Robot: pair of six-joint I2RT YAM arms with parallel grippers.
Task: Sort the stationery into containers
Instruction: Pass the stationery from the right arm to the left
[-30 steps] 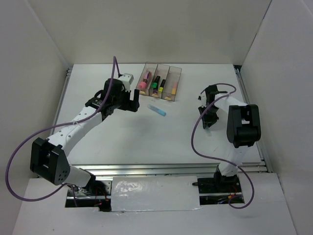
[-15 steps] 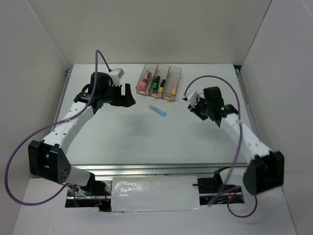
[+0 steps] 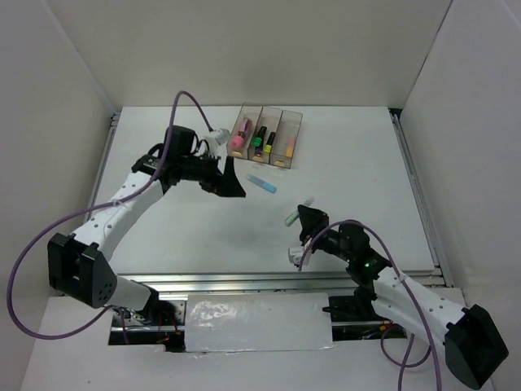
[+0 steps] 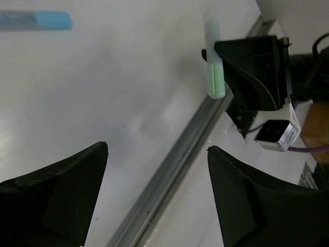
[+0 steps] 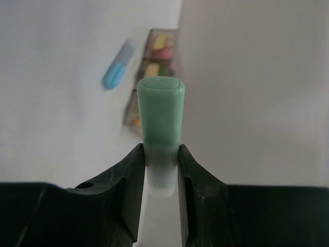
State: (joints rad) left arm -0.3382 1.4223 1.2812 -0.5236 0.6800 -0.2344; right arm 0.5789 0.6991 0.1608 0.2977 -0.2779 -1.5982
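The three joined smoky bins (image 3: 281, 122) stand at the back centre and hold pink, yellow-green and peach highlighters. A light blue highlighter (image 3: 262, 184) lies on the table just in front of them. My left gripper (image 3: 226, 183) is open and empty, just left of that pen. My right gripper (image 3: 304, 217) is shut on a mint highlighter (image 3: 296, 212) and holds it above the near centre of the table. The right wrist view shows the mint highlighter (image 5: 160, 110) pinched between the fingers (image 5: 128, 180), with the blue pen (image 5: 117, 72) and bins (image 5: 154, 56) beyond. The left wrist view shows the mint highlighter (image 4: 215, 67) and the blue pen (image 4: 36, 20).
White walls enclose the table on three sides. A metal rail (image 3: 269, 281) runs along the near edge, with another rail (image 3: 415, 187) down the right side. Purple cables loop from both arms.
My right arm has swung from the right side to the near centre, now showing the mint highlighter in its jaws. My left gripper has moved right and nearer, toward the blue pen.
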